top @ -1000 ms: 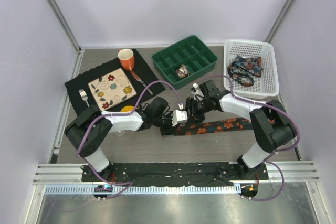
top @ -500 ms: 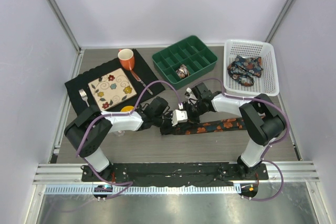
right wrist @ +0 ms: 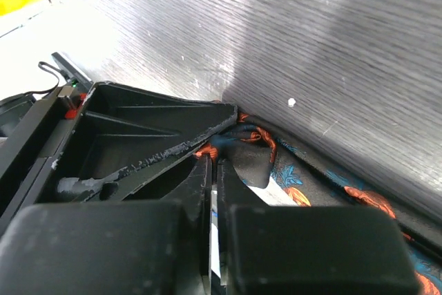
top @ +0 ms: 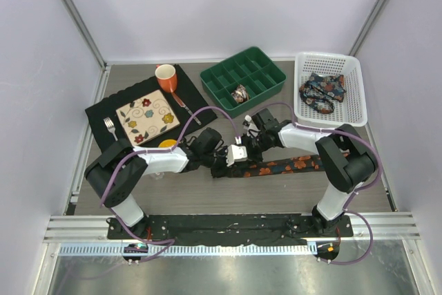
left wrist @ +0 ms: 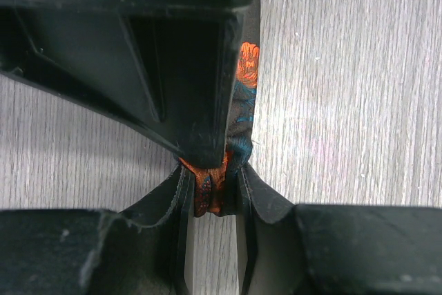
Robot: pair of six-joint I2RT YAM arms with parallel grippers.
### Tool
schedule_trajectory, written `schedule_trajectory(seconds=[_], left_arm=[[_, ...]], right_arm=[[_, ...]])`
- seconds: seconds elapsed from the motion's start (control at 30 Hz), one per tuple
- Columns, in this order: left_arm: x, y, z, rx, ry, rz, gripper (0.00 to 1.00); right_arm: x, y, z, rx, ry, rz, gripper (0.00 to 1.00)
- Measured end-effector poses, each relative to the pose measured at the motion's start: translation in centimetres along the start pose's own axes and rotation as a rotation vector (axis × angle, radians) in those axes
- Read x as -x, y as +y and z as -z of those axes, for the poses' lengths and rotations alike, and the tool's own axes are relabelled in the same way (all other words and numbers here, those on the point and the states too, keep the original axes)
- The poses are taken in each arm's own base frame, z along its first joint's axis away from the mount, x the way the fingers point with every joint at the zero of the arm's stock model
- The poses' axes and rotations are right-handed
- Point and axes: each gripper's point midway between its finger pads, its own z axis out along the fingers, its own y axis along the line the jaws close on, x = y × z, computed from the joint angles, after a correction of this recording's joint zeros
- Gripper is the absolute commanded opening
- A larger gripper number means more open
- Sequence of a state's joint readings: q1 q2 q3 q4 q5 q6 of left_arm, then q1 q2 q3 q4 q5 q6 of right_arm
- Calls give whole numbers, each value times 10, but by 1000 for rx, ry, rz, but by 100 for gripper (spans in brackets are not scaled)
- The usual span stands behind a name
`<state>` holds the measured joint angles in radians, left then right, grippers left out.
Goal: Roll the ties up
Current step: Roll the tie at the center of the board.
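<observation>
Surface finishes
We note a matt grey wood-grain table [left wrist: 345, 101], scuffed matt black plastic fingers [left wrist: 166, 74], and a woven cloth tie [left wrist: 242, 129] with slight sheen.

From high at the near edge we look down over the whole table [top: 173, 195]. Our left wrist camera faces straight down at the woodgrain, very close. Our right wrist camera looks low and slantwise along it. All three share the bunched end of the tie [top: 290, 166].
</observation>
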<state>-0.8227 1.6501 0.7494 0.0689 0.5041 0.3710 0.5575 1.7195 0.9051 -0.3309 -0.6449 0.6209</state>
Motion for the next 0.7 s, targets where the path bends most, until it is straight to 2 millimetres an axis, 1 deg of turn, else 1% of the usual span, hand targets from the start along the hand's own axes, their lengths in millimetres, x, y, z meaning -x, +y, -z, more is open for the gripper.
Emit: schedule_trajectory(seconds=[0.07, 0.13, 0.17, 0.2, 0.27, 0.3, 0.37, 0.47, 0.63, 0.7], left_arm=[[0, 0, 0, 0, 0, 0, 17], [0, 0, 0, 0, -1, 0, 24], [0, 0, 0, 0, -1, -1, 28], [1, 0, 0, 0, -2, -2, 35], [1, 0, -1, 2, -3, -6, 40], [2, 0, -1, 2, -4, -6, 46], [1, 0, -1, 3, -3, -5, 52], [1, 1, 0, 4, -3, 4, 58], [1, 1, 1, -4, -26, 22, 64], [0, 0, 2, -4, -48, 27, 69]], right_arm=[[1, -1, 1, 7, -3, -6, 1], [3, -4, 2, 17, -7, -13, 1], [3, -5, 3, 22, -8, -15, 1], [3, -6, 3, 29, -8, -16, 1], [3, -8, 4, 39, -8, -15, 1], [3, -11, 3, 38, -10, -14, 1], [2, -19, 4, 26, -14, -19, 1], [-1, -29, 5, 14, -12, -36, 1], [-3, -34, 8, 11, -17, -34, 1], [-4, -36, 10, 3, -24, -28, 1]])
